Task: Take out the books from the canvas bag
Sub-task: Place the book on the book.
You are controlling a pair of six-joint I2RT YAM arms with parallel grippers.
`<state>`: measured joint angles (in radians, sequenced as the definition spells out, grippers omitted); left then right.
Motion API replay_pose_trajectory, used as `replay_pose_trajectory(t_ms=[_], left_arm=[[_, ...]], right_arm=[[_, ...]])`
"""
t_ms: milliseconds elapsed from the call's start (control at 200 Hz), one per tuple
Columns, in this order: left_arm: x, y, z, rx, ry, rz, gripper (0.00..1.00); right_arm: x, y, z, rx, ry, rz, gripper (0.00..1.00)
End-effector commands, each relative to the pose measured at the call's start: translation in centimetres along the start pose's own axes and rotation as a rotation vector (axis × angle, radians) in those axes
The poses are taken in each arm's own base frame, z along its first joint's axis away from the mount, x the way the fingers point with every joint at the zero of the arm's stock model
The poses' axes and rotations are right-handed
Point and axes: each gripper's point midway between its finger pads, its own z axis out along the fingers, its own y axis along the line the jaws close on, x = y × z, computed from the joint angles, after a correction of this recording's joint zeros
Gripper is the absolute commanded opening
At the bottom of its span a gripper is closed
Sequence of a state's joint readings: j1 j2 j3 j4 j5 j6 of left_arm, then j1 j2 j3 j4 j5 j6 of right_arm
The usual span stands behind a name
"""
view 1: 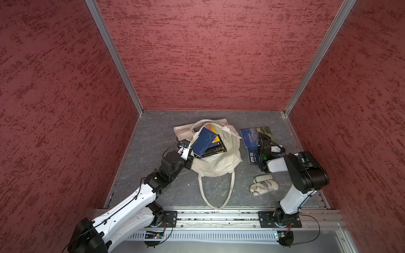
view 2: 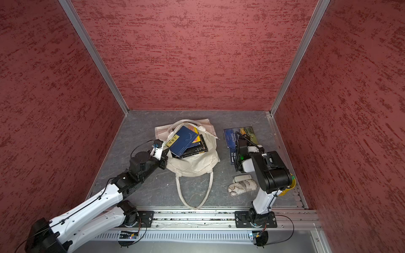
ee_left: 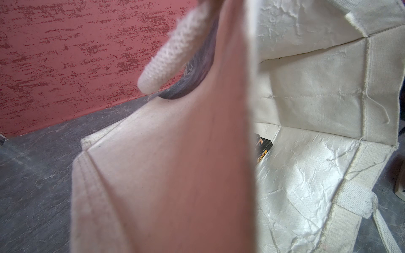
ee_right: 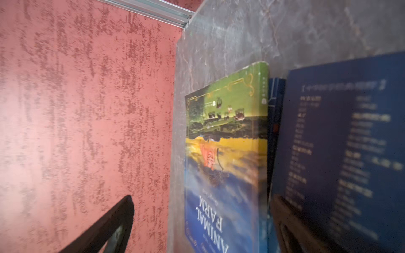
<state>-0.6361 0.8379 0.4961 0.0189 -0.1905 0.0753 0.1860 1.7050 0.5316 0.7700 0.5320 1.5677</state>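
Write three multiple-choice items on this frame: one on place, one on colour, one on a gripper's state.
1. Where is the Animal Farm book? A flat on the table beside the canvas bag; B inside the bag; C held aloft.
2. Colour of the topmost book in the bag's mouth? A red; B white; C dark blue.
3. The left gripper is: A open over the table; B shut on the bag's rim; C shut on a book.
1 A, it lies on the grey surface; 2 C, its cover is dark blue; 3 B, its jaws pinch the cloth edge.
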Motion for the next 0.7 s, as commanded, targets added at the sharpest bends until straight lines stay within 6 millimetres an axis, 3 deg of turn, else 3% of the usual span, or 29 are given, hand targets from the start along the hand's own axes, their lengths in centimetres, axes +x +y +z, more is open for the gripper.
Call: replay_pose_trajectory(t_ms=[0,120,286,306,406,696], left_arm=[[-4.1,-0.9,-0.6,0.048,-0.116,-0.017,0.0],[-4.1,-0.9,-0.6,0.048,-0.118,-0.017,0.0],[-4.0,-1.0,-0.5,0.052,-0.113,-0.016,0.0],[-4.0,-1.0,-0.5,0.053,-0.112,-0.015,0.0],[-4.0,-1.0,-0.5,0.057,-0.117,-0.016,0.0],[-3.9,-1.0,-0.4,0.057,-0.114,-0.016,0.0]], right_arm=[[-0.5,1.1,-1.0,-0.034,0.017,0.032,0.99],[-0.4,2.4,-2.5,-0.088,0.066,0.024,0.99],[2.6,7.8,-5.9,-0.317,0.277,-0.098,0.99],[2.9,8.9,-6.8,-0.358,0.301,-0.11,0.99],[4.3,10.8,-10.6,-0.463,0.351,-0.199,0.99],[8.1,13.1,-21.6,-0.702,0.545,-0.275,0.99]])
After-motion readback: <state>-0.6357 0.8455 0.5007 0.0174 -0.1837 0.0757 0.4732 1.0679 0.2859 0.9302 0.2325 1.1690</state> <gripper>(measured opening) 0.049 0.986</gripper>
